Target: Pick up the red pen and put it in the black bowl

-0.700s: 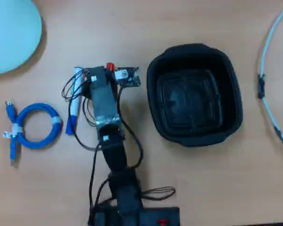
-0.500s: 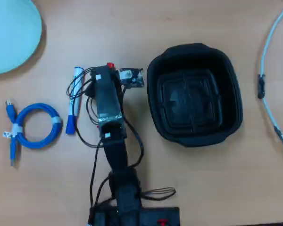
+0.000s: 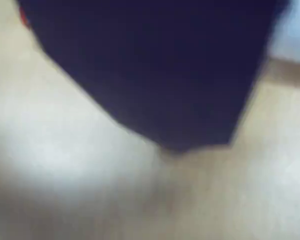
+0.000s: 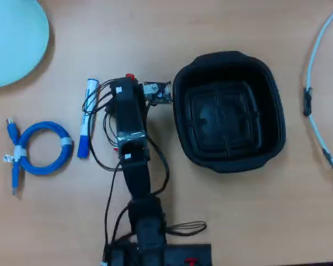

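No writing can be read anywhere; the blue marker (image 4: 87, 118) to the left of my arm carries a blue label, too small to make out. From overhead my gripper (image 4: 129, 83) sits under my own wrist and wires, so I cannot tell whether my jaws are apart or together. Of the red pen (image 4: 130, 77) only a bit of red peeks out at the top of my wrist and another at the left edge of my arm lower down; the rest is hidden beneath me. The black bowl (image 4: 269, 100) stands just to the right of my hand, with nothing in it. My wrist view is a blur: a dark mass over pale wood, a red speck at top left.
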Available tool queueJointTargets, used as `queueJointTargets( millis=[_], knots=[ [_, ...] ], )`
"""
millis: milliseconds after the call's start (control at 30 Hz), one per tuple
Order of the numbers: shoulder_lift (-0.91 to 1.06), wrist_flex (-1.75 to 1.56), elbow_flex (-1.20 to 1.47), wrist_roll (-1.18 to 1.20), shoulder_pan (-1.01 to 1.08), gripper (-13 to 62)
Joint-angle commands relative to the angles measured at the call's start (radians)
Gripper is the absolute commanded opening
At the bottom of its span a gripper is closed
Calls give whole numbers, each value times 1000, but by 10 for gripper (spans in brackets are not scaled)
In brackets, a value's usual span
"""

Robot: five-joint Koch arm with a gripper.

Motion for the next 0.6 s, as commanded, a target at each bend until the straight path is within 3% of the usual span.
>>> queueJointTargets(
  millis=[0, 267, 433, 567],
  knots=[
    [2, 104, -49, 15, -3, 440],
    [2, 107, -52, 28, -58, 150],
    [3, 107, -63, 52, -104, -73],
    [3, 107, -54, 63, -103, -64]
  ],
)
